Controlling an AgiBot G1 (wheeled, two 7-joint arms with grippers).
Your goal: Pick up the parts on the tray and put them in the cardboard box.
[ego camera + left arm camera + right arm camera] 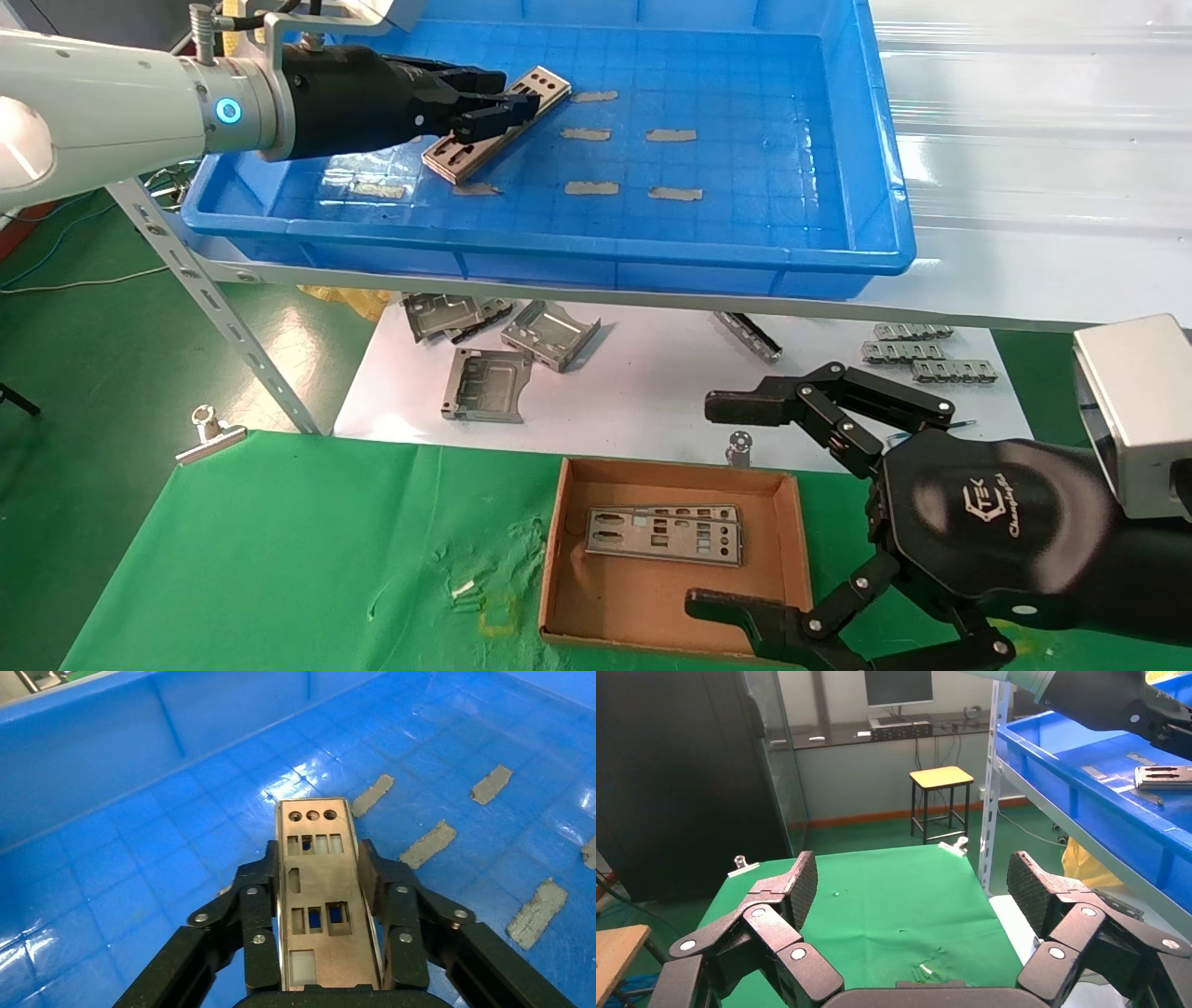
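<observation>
Upper left of the head view: the left gripper (494, 112), black and multi-linked, reaches into the large bright-blue plastic tray (838, 140) and is closed on a thin flat silver metal plate (535, 89) punched with rectangular and round cutouts. The plate's long axis runs diagonally, its free end toward the upper right of the frame and its other end toward the lower left; a second end of plate shows below the fingers at (452, 158), though whether this is the same plate or another cannot be told. The left wrist view shows the fingers (256, 903) pressed against both long edges of the plate (316, 903), with its three round holes at the end farthest from the wrist. Grey tape strips (670, 135) lie on the tray's grid floor. Lower centre of the head view: the small shallow brown cardboard box (792, 540) rests on green cloth (279, 559) and holds another punched silver plate (666, 534), its long axis nearly horizontal. Lower right: the right gripper (726, 508) sits spread wide and holding nothing, its fingers at the box's right edge.
</observation>
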